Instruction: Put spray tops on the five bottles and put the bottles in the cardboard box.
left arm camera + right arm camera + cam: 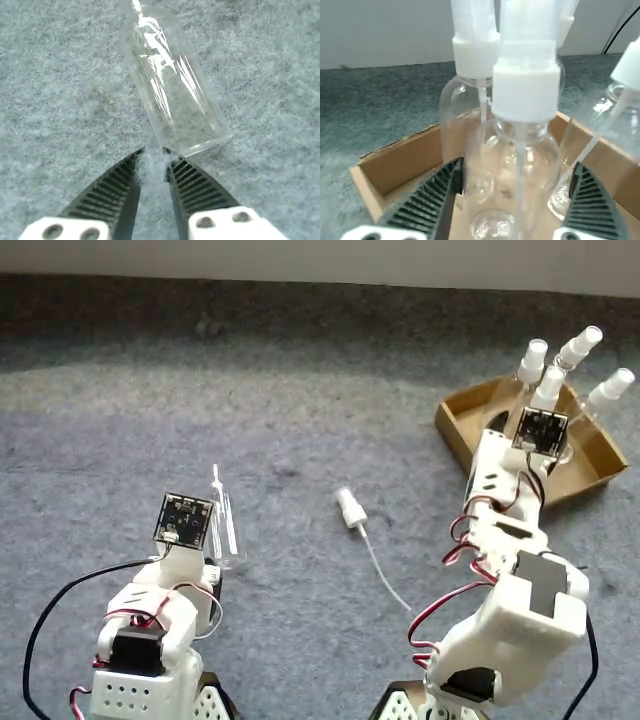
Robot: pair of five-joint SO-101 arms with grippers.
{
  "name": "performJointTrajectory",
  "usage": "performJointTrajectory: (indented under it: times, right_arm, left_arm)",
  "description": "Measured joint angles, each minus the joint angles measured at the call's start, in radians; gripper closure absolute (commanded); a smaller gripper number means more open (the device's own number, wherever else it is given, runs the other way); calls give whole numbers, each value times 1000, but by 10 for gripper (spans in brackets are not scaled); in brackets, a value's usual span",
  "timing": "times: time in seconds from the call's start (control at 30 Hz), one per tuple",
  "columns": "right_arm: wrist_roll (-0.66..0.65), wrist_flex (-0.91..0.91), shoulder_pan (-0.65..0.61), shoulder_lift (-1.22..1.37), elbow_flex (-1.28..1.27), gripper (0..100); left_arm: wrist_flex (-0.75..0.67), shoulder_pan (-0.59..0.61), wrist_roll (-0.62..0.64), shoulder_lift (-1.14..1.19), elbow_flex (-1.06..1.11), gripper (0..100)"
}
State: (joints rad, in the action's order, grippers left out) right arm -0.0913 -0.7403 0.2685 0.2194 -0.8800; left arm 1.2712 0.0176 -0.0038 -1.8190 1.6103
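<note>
High view puts the shallow brown cardboard box in the upper right of the frame, resting on the grey carpeted table surface. Four clear bottles capped with white spray tops stand close together inside it. The right arm rises from the lower right corner and stretches up to the box, its wrist over the nearer bottles. Right wrist view shows the right gripper spread wide, with one ribbed black finger on each side of the nearest capped bottle. One finger sits just beside the bottle's wall, though whether it touches cannot be told, and the other stands clearly apart, so nothing is clamped. That bottle is upright in the box, with a second capped bottle just behind it. At the lower left of the high view the left arm points up the frame. A clear plastic bottle without a top lies on its side on the carpet just beyond the wrist, left of centre. Left wrist view shows the left gripper fully closed and holding nothing. Its tips are just beside the flat base of the lying bottle, whose neck points away from them. A loose white spray top with a long thin dip tube lies on the carpet near the middle of the high view, between the two arms, its tube trailing toward the lower right.
</note>
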Motion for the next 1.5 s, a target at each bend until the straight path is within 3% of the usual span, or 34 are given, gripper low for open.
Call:
performJointTrajectory:
  times: [0.37, 0.63, 0.83, 1.0, 1.2, 1.37, 1.5]
  right_arm:
    - [0, 43, 0, -249, -167, 711]
    - [0, 557, 0, -488, -140, 711]
    - [0, 781, 0, -735, -123, 712]
    - [0, 1059, -18, -957, -123, 712]
    - [0, 1321, -147, -1146, -77, 712]
    - [0, 1522, -275, -1188, 49, 712]
    - [0, 1653, -384, -1192, 163, 712]
  left_arm:
    - [0, 0, 0, 0, 0, 989]
    - [0, 0, 0, 0, 0, 991]
    - [0, 0, 0, 0, 0, 993]
    - [0, 83, 0, 0, -35, 993]
    - [2, 118, 0, 0, -57, 993]
    - [98, 120, 0, -2, -118, 994]
    - [109, 196, 0, -2, -138, 994]
